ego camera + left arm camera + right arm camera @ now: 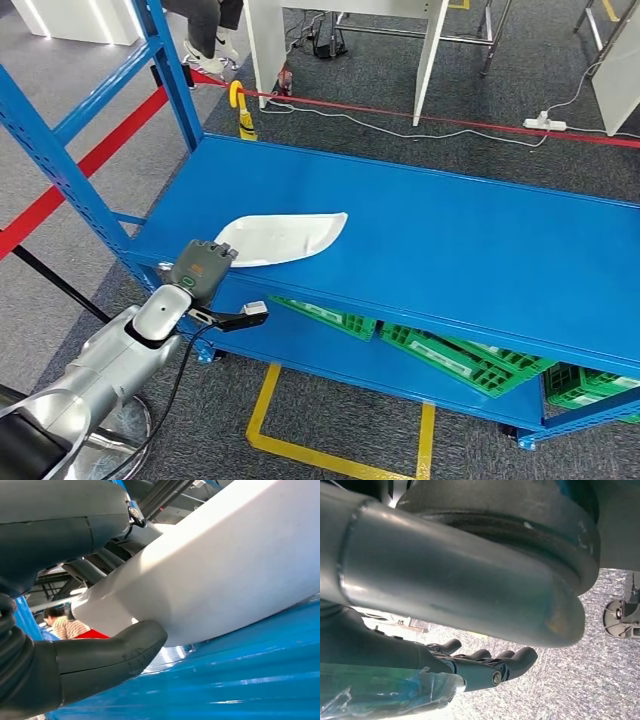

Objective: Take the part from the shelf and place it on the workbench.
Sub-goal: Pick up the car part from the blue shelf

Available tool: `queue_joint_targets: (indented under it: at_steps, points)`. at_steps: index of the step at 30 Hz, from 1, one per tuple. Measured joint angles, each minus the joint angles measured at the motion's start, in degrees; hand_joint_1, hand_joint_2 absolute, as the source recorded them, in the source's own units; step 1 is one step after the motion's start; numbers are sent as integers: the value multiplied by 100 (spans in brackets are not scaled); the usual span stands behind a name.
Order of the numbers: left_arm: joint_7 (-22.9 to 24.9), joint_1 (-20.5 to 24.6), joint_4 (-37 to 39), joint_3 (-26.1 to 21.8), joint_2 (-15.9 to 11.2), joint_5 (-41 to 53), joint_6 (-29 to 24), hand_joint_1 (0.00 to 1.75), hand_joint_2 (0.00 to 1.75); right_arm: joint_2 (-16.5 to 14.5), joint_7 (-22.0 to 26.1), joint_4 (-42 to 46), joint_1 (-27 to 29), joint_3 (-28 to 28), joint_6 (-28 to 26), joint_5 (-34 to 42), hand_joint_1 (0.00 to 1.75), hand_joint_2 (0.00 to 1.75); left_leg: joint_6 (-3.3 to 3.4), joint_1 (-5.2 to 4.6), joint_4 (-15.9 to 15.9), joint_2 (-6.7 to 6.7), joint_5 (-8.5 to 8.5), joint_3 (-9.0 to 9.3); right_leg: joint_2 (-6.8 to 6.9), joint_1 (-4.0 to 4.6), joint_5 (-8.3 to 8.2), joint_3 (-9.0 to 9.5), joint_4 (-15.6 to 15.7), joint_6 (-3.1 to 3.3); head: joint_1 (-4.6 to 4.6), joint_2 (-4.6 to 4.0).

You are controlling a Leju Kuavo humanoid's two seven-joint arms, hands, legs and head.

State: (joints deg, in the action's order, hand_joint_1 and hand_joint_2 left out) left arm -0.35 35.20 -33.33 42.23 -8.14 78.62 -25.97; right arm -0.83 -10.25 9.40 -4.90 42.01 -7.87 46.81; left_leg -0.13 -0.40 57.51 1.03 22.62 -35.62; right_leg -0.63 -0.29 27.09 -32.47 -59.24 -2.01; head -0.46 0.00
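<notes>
While the white part (283, 238) lies flat on the blue shelf (453, 240), the left hand (202, 268) sits at its seven o'clock end, thumb (113, 655) under the rim, fingers (64, 525) above; whether they clamp it, I cannot tell. The right hand (486, 667) hangs over grey floor, fingers extended, holding nothing.

Blue metal shelf (453, 250) w/ flat top deck and blue angled uprights at its left end. White curved part (283, 238) lay flat on the deck, near the left front edge. Lower deck held green plastic crates (453, 358), tilted. Shelf stood on grey carpet floor (347, 420) w/ yellow tape marks.
</notes>
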Motion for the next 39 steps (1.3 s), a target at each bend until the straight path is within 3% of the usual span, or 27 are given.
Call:
queue_joint_targets:
  at_steps: [39]
  points:
    - [67, 5, 0, 42, -11, 150, -72, 175, 175, 0, 0, 2, -4, 48, 9, -1, 0, 0, 0, -2, 0, 0, 0, -1, -1, -2, 0, -2, 0, 0, 0, 0]
